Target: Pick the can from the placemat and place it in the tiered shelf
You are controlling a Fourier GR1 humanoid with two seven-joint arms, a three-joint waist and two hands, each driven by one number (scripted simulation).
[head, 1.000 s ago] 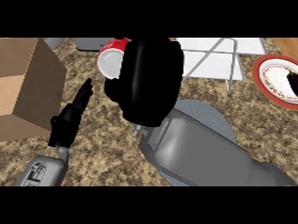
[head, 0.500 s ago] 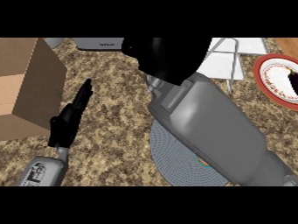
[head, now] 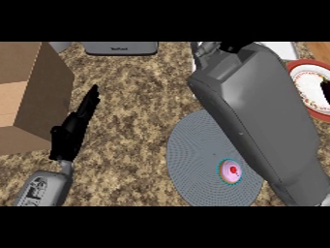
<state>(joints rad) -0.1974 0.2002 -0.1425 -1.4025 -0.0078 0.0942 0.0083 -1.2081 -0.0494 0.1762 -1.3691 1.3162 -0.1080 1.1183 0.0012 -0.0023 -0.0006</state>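
A single view looks from the robot's head, facing steeply down onto the counter [head: 146,99], so its speckled top fills the frame. The camera sits close. The right forearm [head: 260,121] rises from the lower edge, takes up much of the right half and hides part of the round placemat [head: 196,160]. The left hand [head: 74,131] comes in from the lower left. The frame's edges cut the cardboard box [head: 14,97] at left, a plate [head: 305,82] at right and what seems to be a grey appliance [head: 121,47] at the far edge.
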